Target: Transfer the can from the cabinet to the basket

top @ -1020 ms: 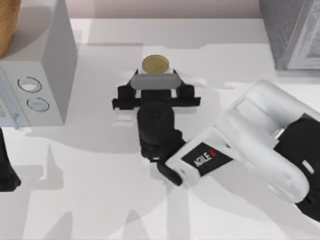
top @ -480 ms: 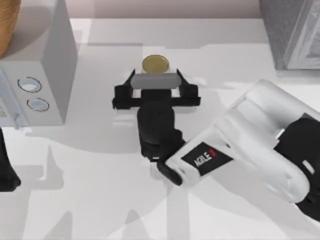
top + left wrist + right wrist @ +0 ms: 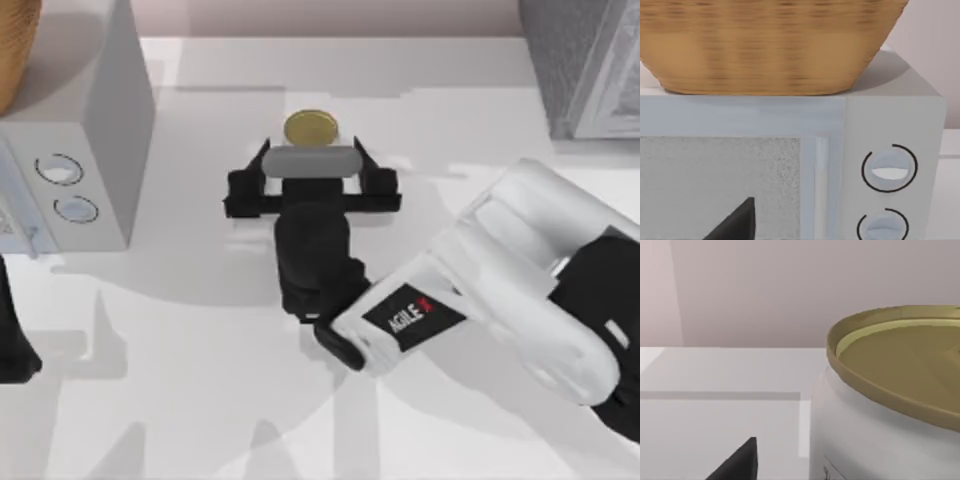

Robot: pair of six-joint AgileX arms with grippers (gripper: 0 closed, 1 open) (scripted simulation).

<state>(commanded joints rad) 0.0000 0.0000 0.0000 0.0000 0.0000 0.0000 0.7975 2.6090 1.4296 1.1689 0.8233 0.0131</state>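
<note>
- Can [image 3: 311, 128] upright on the table, mid-back, just beyond the right gripper [image 3: 311, 160].
- Fingers spread wide, flanking nothing yet.
- Advance level, centre, then close low on the body.
- Left arm parked at the left edge.

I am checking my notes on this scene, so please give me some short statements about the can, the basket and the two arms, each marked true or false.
1. The small white-silver can with a dull gold top stands upright on the white table. True.
2. The can is inside the large dark grey speckled cabinet. False: it stands on the open table, apart from the cabinet.
3. The right tool is right beside the can. True.
4. The orange-brown ribbed basket sits on the table. False: it rests on top of the pale grey box with two round dials.
5. The left arm carries the can. False: it is parked at the table's left edge.
</note>
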